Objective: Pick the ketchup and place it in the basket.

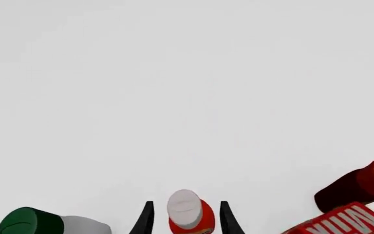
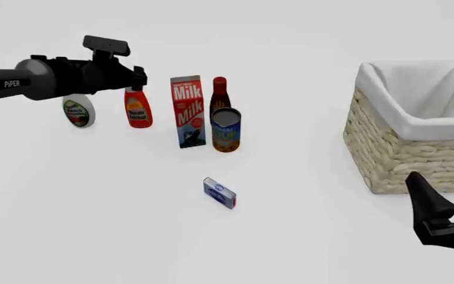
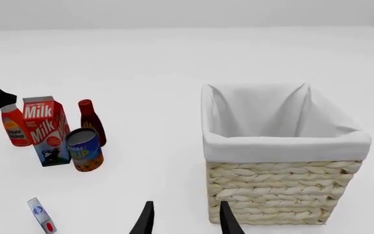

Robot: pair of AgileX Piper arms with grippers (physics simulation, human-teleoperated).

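The ketchup point(image 2: 137, 110), a red bottle with a white cap and a yellow-orange label, stands upright at the back left beside the milk carton. My left gripper point(image 2: 138, 79) is at its top. In the left wrist view the ketchup point(image 1: 203, 222) sits between the two black fingers of that gripper point(image 1: 186, 203), with a small gap on each side, so it is open. The basket point(image 2: 401, 160), pale wicker with white cloth lining, stands at the right. My right gripper point(image 2: 441, 178) hangs open and empty just in front of the basket point(image 3: 284, 190).
A milk carton point(image 2: 187, 111), a dark-red bottle point(image 2: 220, 93) and a blue-and-yellow can point(image 2: 226, 131) stand in a cluster right of the ketchup. A white bottle with a green cap point(image 2: 78, 110) stands to its left. A small blue box point(image 2: 220, 193) lies nearer the front.
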